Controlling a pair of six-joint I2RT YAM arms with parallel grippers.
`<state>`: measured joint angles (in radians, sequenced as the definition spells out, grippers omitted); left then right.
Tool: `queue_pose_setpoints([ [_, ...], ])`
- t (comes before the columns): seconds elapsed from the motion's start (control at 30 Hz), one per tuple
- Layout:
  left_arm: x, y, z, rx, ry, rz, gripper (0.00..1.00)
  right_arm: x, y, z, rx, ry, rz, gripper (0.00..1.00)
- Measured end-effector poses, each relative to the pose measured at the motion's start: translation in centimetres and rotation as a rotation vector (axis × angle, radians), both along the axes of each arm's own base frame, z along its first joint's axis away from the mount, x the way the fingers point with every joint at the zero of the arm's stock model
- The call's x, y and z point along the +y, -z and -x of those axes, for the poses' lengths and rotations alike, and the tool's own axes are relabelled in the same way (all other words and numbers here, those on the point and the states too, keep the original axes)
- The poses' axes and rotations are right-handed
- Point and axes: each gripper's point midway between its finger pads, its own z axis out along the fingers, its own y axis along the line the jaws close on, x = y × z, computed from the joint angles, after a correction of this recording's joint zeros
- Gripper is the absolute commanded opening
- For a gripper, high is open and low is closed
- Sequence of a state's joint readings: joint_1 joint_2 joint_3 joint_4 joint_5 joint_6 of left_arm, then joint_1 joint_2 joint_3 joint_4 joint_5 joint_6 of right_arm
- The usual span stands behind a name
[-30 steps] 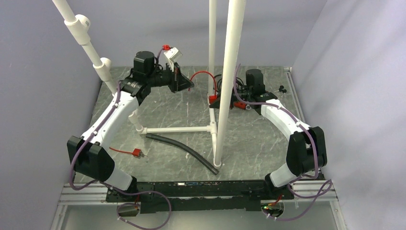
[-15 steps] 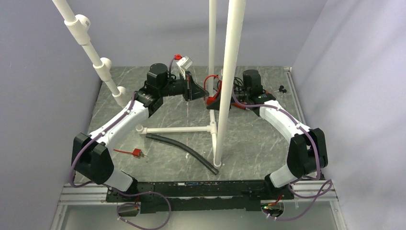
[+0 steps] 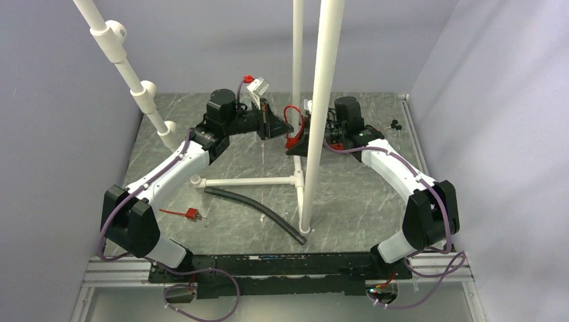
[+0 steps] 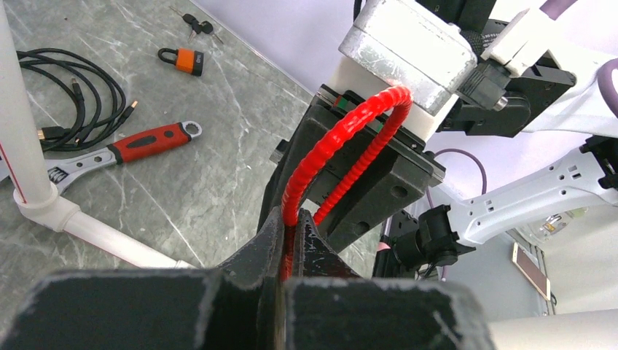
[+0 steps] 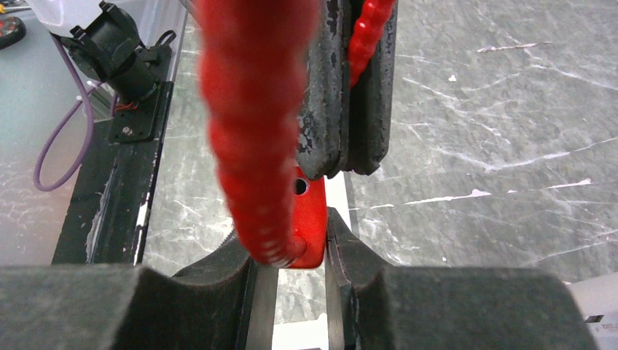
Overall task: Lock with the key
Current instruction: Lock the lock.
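Observation:
A red cable lock hangs between my two grippers at the back of the table. My left gripper [image 3: 285, 127] is shut on the free end of its ribbed red cable [image 4: 342, 138], pinched between the fingertips [image 4: 291, 215]. My right gripper [image 3: 295, 143] is shut on the red lock body [image 5: 312, 219], with the cable [image 5: 248, 146] looping up from it. The left gripper's fingers [image 5: 342, 95] stand just above the lock body and hold the cable end [image 5: 364, 36]. A small bunch of keys [image 4: 197, 25] lies on the table at the far right [image 3: 394, 124], untouched.
A white PVC pipe frame [image 3: 315, 114] stands in front of both grippers. An orange padlock [image 4: 184, 60], a red-handled wrench [image 4: 124, 149] and coiled black cables [image 4: 73, 95] lie behind it. A black hose [image 3: 258, 211] and a small red tool [image 3: 181, 213] lie nearer.
My left arm has swung right and carried the cable end up to the lock body in my right gripper. The right gripper has shifted slightly left.

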<state>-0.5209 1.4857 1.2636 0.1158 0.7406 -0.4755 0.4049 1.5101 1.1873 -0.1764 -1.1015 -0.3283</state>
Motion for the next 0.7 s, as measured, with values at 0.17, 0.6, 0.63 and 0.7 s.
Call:
queue_pose_setpoints([
  [0.17, -0.1, 0.0, -0.3, -0.006, -0.014, 0.001, 0.00, 0.2, 0.0, 0.4, -0.001, -0.016, 0.007, 0.00],
  [0.6, -0.8, -0.9, 0.1, -0.036, 0.011, 0.033, 0.00, 0.7, 1.2, 1.8, 0.085, -0.047, 0.032, 0.00],
  [0.63, -0.8, -0.9, 0.1, -0.038, 0.011, 0.031, 0.00, 0.7, 1.2, 1.8, 0.090, -0.047, 0.031, 0.00],
  [0.7, -0.6, -1.0, 0.3, -0.043, 0.011, 0.024, 0.00, 0.5, 1.2, 1.7, 0.096, -0.045, 0.029, 0.00],
])
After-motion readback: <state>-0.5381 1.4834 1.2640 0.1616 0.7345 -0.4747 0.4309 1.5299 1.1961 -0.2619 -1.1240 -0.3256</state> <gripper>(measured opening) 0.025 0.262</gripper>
